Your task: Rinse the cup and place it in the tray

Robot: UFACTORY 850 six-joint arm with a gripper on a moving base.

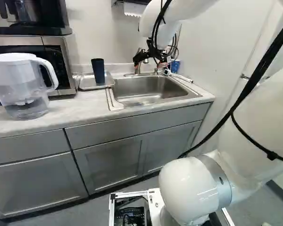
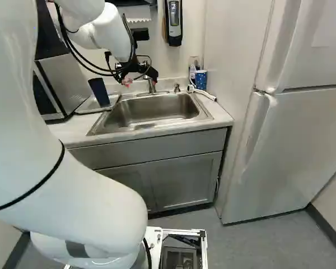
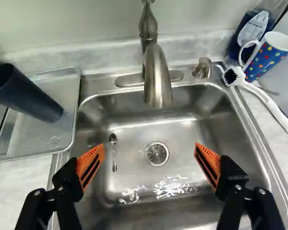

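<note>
Metal sink (image 3: 192,143), one spoon (image 3: 113,139); one tray (image 3: 62,136), one cup (image 3: 31,98) upright in it; gripper (image 2: 141,82) spread wide, empty.

the white arm (image 1: 262,110) is extended forward, its black cables (image 1: 258,78) strapped alongside, and the black gripper (image 2: 140,82) is pointed downward at its far end. in the wrist view the two fingers are spread wide apart, with their orange pads (image 3: 90,167) angled toward each other across the open gap.
</note>
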